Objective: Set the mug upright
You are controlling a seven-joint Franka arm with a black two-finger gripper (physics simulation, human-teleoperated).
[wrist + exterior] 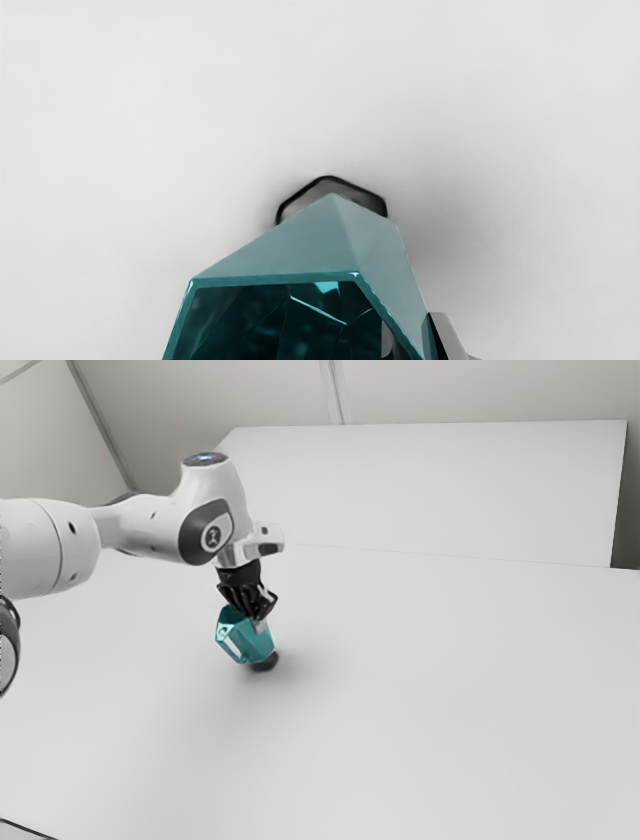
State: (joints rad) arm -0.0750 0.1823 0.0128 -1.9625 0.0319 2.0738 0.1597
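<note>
White table (pixel 430 690): spreading smooth and matte under everything, carrying a soft grey shadow beside the mug (pixel 256 643).
Back panel (pixel 420 485): standing pale behind the table, a thin seam running between the two.
Room wall (pixel 480 390): closing off the far side in plain light grey, a narrow vertical strip (pixel 336 390) running down it.
Dark patch (pixel 265 662): lying at the mug's base end, showing a black edge in the wrist view; mug is covering part of it. Can't tell what it is.
Mug: teal, faceted, glossy; leaning well off upright, mouth tipping up toward the exterior view's left, base pointing down toward the exterior view's right. Sitting right below the hand. Can't tell if the base is touching the table.
Handle (pixel 231 646): facing the exterior view's left, clear of the fingers.
Arm (pixel 140 532): reaching in from the exterior view's left, forearm running near level, wrist bending downward.
Hand (pixel 240 578): pointing down with a slight slant, fingertips heading toward the exterior view's right; blocking part of the mug's rim in that view.
Gripper (pixel 258 623): pinching the mug by its side wall near the rim, outer finger (pixel 452 340) pressing the outside, inner finger (pixel 386 340) sitting inside the mouth.
</note>
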